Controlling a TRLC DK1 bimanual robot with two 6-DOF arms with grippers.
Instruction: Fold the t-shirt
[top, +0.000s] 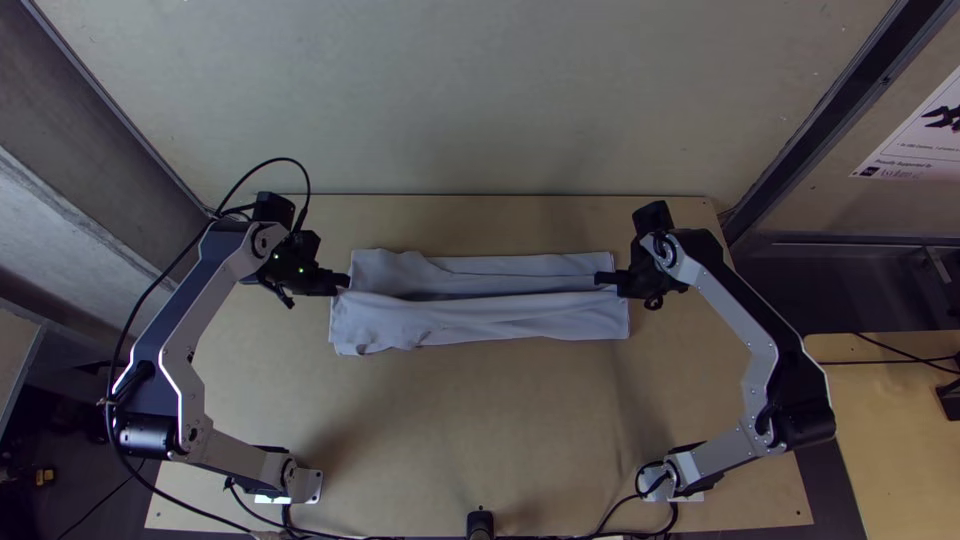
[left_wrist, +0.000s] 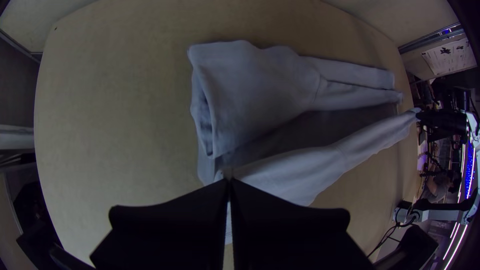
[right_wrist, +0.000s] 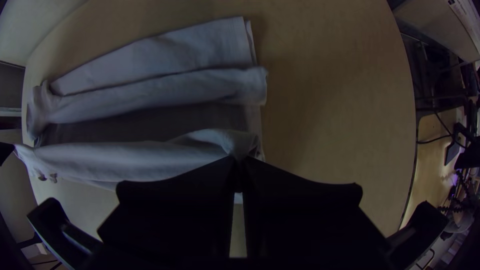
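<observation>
T-shirt (top: 520, 265) lies in the middle of the wooden table (top: 480, 430), already folded into a long, narrow strip which goes from one arm to the other. Left gripper (top: 346, 281) has its fingers closed on the cloth at one end of the strip, and right gripper (top: 599, 278) has its fingers closed on the cloth at the other end. Between them the held layer (left_wrist: 300, 170) is raised in a long ridge, with a darker hollow beside it and other folded layers behind. I think the grippers pinch the two ends of the same layer because so it can stay straight and rather tight; with one gripper only, the middle would probably sag and twist. The work seems to me well advanced, in a lengthwise fold. The next move asks, in my judgement, that both arms go together and lay this layer down evenly before they release it. If one goes ahead, the ridge may become crooked or bunched.
</observation>
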